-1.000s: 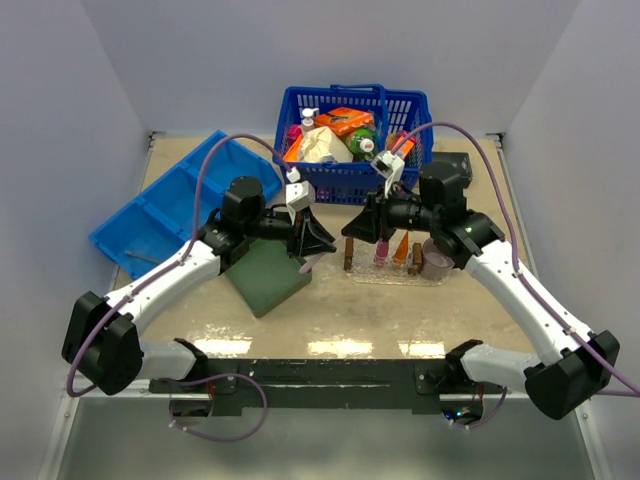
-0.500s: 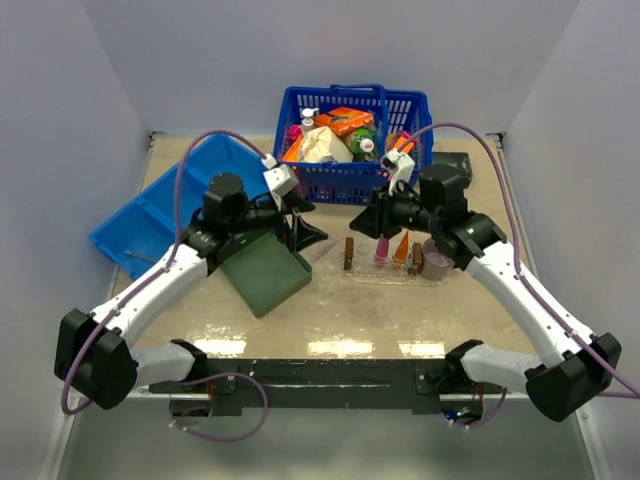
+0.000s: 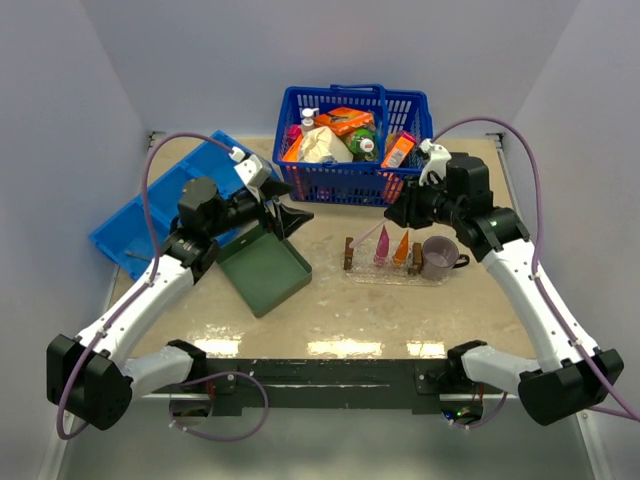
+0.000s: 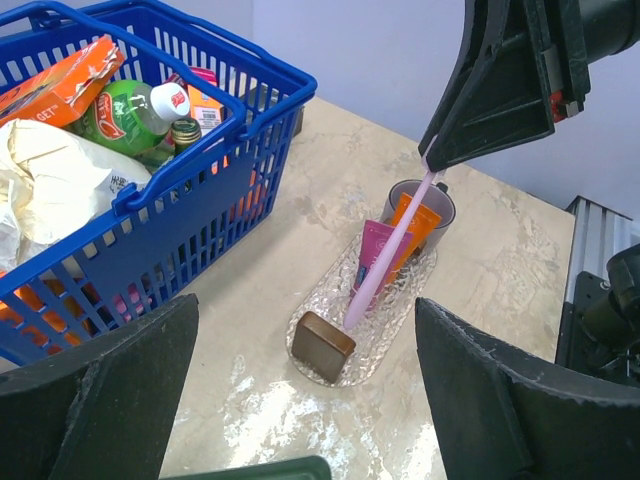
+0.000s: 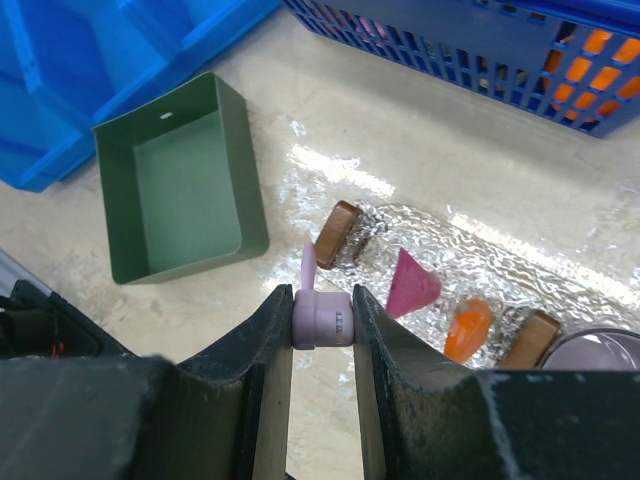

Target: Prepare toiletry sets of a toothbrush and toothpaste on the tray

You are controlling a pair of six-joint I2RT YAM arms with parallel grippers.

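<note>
Right gripper [image 5: 322,308] tight on toothbrush [image 4: 388,250]

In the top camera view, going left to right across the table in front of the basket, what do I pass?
blue bin → green tray → clear tray holding pink toothpaste → orange toothpaste → mug

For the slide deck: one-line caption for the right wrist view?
Right fingers pinch a pink toothbrush pointed down at the clear tray holding pink toothpaste and orange toothpaste.
</note>
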